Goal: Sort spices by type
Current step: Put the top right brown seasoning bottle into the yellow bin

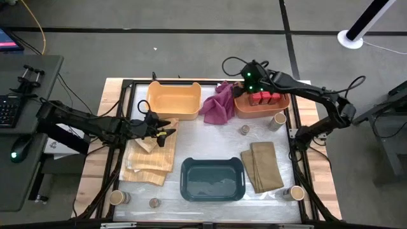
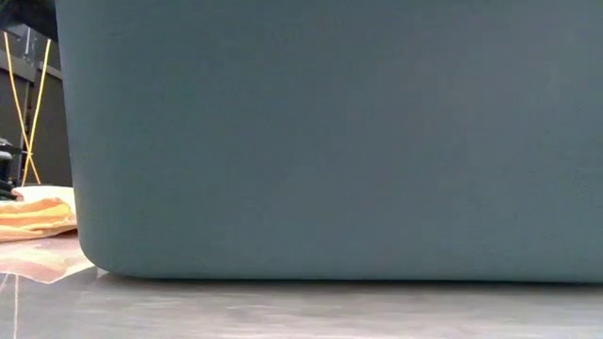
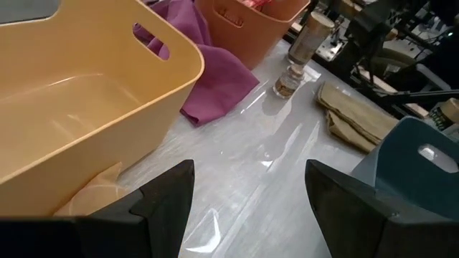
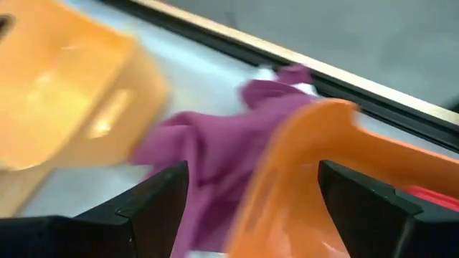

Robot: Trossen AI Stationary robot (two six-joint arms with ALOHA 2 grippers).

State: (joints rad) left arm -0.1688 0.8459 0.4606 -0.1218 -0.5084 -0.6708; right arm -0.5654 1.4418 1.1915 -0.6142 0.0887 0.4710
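Note:
Red tins (image 1: pixel 264 97) stand in the orange bin (image 1: pixel 280 107) at the far right. A tan cylinder (image 1: pixel 276 121) and a small dark-topped jar (image 1: pixel 244 130) stand upright on the table in front of it; both also show in the left wrist view, cylinder (image 3: pixel 308 36) and jar (image 3: pixel 287 82). Another cylinder (image 1: pixel 116 197) and jar (image 1: pixel 153 203) stand near left, a third cylinder (image 1: pixel 296 193) near right. My right gripper (image 1: pixel 241 89) hovers open over the orange bin's left rim (image 4: pixel 301 165), holding nothing. My left gripper (image 1: pixel 162 130) stands open and empty beside the yellow bin (image 1: pixel 173 98).
A magenta cloth (image 1: pixel 218 105) lies between the yellow and orange bins. A teal bin (image 1: pixel 213 179) sits near the front middle and fills the low view (image 2: pixel 330 141). Folded tan cloths lie at left (image 1: pixel 149 159) and right (image 1: pixel 264 166). Bare table shows in the middle.

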